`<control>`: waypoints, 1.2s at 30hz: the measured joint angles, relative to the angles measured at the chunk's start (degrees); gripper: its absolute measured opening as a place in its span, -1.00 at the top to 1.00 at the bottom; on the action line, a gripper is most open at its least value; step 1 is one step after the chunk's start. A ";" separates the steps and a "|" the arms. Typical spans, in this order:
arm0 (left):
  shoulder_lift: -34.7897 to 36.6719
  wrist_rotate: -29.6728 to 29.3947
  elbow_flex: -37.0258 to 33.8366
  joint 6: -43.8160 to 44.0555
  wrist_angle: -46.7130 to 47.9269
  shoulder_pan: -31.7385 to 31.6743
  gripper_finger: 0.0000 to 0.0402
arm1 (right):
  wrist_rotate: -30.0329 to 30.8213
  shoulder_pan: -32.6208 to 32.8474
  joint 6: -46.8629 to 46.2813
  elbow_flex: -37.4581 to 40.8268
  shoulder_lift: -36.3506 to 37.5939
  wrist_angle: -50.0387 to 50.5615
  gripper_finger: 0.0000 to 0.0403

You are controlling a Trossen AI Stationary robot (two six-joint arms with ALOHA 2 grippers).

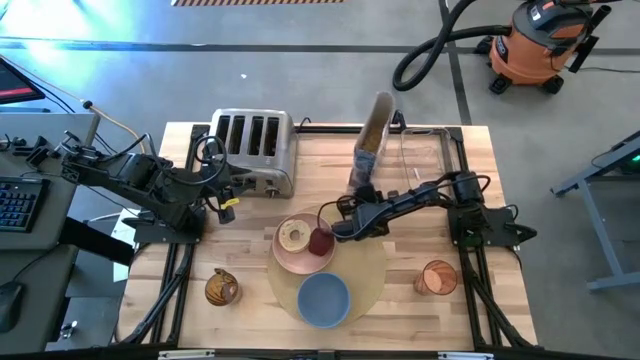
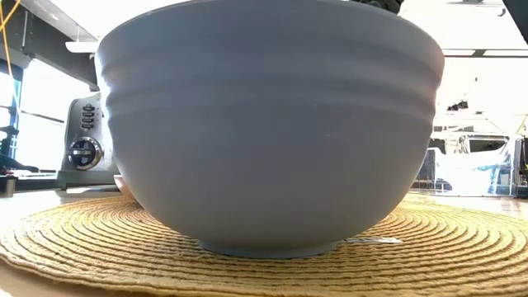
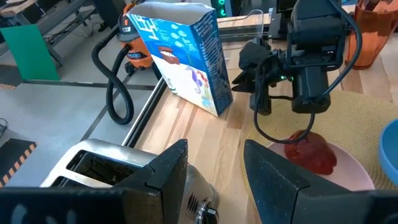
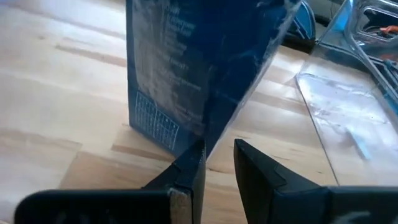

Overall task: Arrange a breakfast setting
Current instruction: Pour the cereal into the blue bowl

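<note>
The round tan placemat [image 1: 370, 270] lies on the wooden tabletop [image 1: 190, 300], toward its front edge. The blue bowl [image 1: 323, 298] sits on the front part of the placemat and fills most of the low view. The pink plate [image 1: 290, 257] rests just behind the bowl, overlapping the placemat's rear left edge, and on it lie the tan bagel [image 1: 293, 236] and, beside it, the red fruit [image 1: 320, 242]. The right gripper [image 1: 340, 228] reaches in from the right side and hangs right at the lower end of a blue cereal box, behind the plate; its fingers [image 4: 186, 177] stand nearly closed with only a narrow gap, and no picture shows them clamped on anything, though whether they touch the box is hard to tell. Past them stands the blue cereal box [image 3: 183, 53], upright behind the plate. The left gripper [image 1: 222, 185] hovers at the left, just in front of the steel toaster [image 1: 253, 148], its fingers [image 3: 273, 180] partly open and empty. An orange cup [image 1: 437, 277] stands on the tabletop to the right of the placemat, and a small brown round thing [image 1: 221, 288] to its left.
</note>
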State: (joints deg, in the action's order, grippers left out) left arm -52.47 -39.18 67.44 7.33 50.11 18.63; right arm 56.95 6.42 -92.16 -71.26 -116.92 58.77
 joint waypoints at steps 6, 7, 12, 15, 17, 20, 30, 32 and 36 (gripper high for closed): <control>0.00 0.00 0.00 0.00 -0.02 0.00 0.26 | 0.06 -0.03 -5.36 0.00 0.00 -0.46 0.65; -0.02 0.00 0.00 0.00 -0.01 0.00 0.26 | 0.08 -0.03 -5.36 0.00 0.00 -0.47 0.65; -0.01 0.00 0.00 0.00 -0.03 0.00 0.26 | 0.06 -0.26 -5.42 0.00 0.00 -0.45 0.65; -0.01 0.01 0.00 0.00 -0.04 0.00 0.26 | 0.03 -0.57 -5.97 0.00 0.00 -1.61 0.65; -0.02 0.00 0.00 0.00 -0.04 -0.02 0.26 | 0.06 -0.77 -7.22 0.00 0.00 -2.04 0.65; -0.01 0.00 0.00 0.00 -0.04 0.00 0.26 | 0.22 -0.82 -9.60 0.00 0.00 -3.34 0.65; -0.01 0.00 0.00 0.00 -0.03 -0.01 0.26 | 0.30 -1.27 -13.45 0.00 0.00 -3.31 0.62; -0.01 0.00 0.00 0.00 -0.04 0.00 0.26 | -0.33 -1.61 -13.42 0.00 0.00 -3.35 0.56; 0.00 0.00 0.00 0.00 -0.04 0.00 0.26 | -1.36 -2.17 -13.24 0.00 0.00 -3.73 0.35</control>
State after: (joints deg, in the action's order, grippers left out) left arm -52.47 -39.18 67.44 7.33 50.06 18.63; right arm 55.59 4.25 -105.41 -71.26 -116.92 55.04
